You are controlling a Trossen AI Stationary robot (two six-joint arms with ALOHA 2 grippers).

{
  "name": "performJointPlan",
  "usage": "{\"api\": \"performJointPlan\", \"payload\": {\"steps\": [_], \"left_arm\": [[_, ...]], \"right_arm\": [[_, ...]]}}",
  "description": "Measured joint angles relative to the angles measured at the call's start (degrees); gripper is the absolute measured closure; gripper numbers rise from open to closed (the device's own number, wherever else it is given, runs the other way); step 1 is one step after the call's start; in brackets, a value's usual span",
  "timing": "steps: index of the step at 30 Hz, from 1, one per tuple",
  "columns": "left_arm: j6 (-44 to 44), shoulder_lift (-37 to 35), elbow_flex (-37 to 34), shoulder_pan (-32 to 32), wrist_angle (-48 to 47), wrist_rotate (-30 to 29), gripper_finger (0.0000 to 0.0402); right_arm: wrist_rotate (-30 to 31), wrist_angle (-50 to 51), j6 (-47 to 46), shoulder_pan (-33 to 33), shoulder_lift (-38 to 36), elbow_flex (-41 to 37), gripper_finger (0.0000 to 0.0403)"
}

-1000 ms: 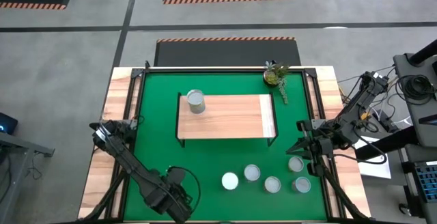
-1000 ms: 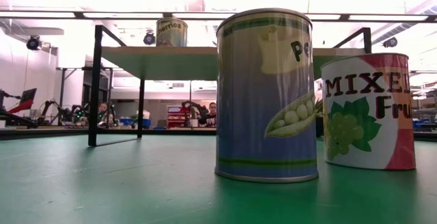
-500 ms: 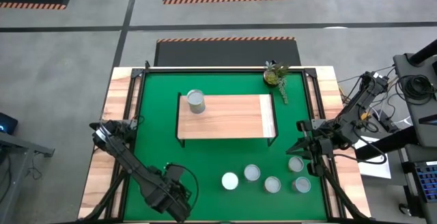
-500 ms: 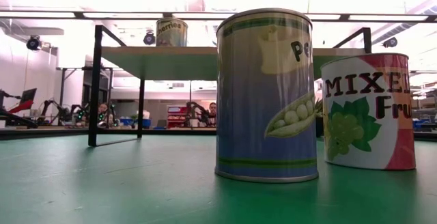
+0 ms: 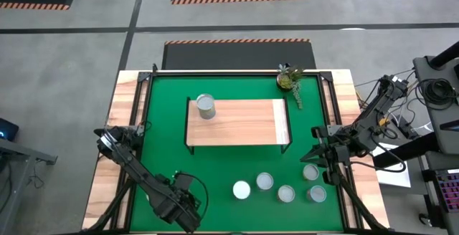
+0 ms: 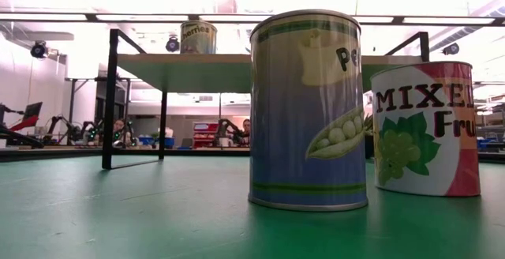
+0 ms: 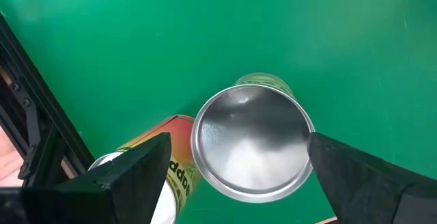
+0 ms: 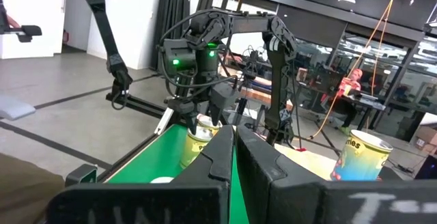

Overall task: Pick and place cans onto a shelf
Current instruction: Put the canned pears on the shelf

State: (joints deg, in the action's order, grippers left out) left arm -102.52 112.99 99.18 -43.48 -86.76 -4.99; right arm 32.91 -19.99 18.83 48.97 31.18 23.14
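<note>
One can (image 5: 206, 106) stands upright on the shelf (image 5: 247, 124), at its far left corner. Several more cans (image 5: 265, 181) stand on the green mat at the near right. My left gripper (image 5: 178, 205) is at the near left, pointing down and open. In the left wrist view its fingers (image 7: 140, 169) stand on either side of a can's silver top (image 7: 251, 144). A second can with a red-and-yellow label (image 7: 167, 173) stands right beside that one. My arm hides both cans in the high view. My right gripper (image 5: 317, 153) waits shut above the mat's right side.
A small potted plant (image 5: 289, 79) stands at the mat's far right corner. In the low view a pea can (image 6: 308, 109) and a mixed-fruit can (image 6: 426, 129) stand close in front. The mat between the shelf and the near cans is bare.
</note>
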Motion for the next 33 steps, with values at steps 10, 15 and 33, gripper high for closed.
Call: {"api": "performJointPlan", "payload": {"steps": [10,15,33], "left_arm": [[0.0,0.1,0.0,0.0,1.3,0.0,0.0077],[0.0,0.1,-1.3,0.0,2.2,-0.1,0.0077],[-0.2,0.0,-5.1,0.0,6.8,0.0,0.008]], "right_arm": [[0.0,0.0,-0.2,0.0,0.0,0.0,0.0394],[0.0,0.0,-0.2,0.0,0.0,0.0,0.0394],[0.1,0.4,-0.2,0.0,0.0,0.0,0.0394]]}}
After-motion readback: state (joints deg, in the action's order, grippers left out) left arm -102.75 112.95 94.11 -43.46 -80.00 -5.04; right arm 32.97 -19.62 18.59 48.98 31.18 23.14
